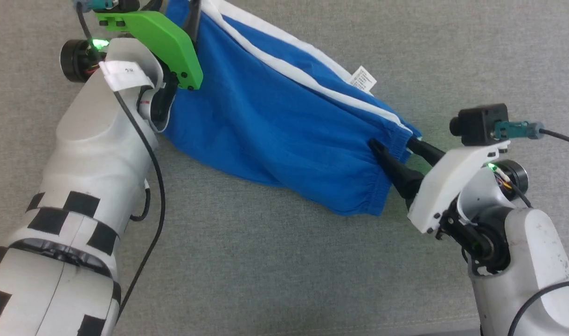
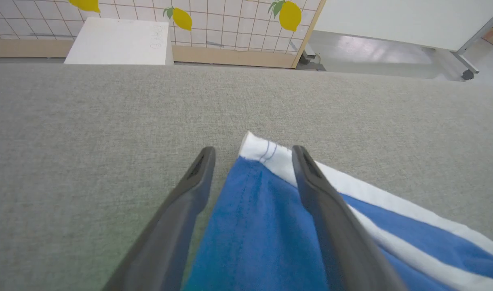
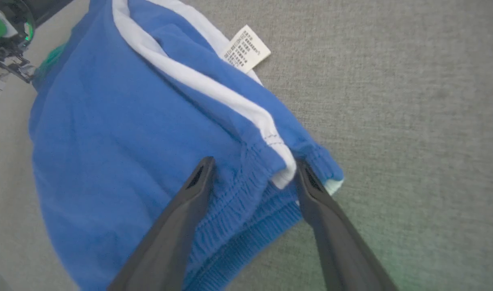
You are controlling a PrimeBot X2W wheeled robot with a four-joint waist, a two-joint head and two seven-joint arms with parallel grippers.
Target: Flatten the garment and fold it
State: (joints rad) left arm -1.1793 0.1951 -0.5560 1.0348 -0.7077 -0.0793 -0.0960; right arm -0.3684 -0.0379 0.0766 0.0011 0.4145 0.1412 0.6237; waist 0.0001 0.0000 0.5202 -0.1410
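Observation:
The garment (image 1: 275, 126), bright blue shorts with white edge trim, lies stretched slantwise on the grey cloth surface (image 1: 266, 261). Its white label (image 1: 363, 79) sticks out at the far edge. My left gripper (image 2: 252, 151) is open, and its fingers straddle a white-trimmed corner of the garment (image 2: 254, 226) lying flat. In the head view this gripper sits at the top left under a green mount (image 1: 163, 37). My right gripper (image 1: 394, 144) is open at the gathered waistband end (image 3: 246, 190), one finger resting on the blue fabric, the other beside the waistband corner.
The grey surface (image 2: 109, 121) runs on beyond the garment to a far edge. Past that edge stand a white box (image 2: 117, 40) and a tiled wall with lemon pictures (image 2: 230, 20). A black cable (image 1: 149, 154) hangs along my left forearm.

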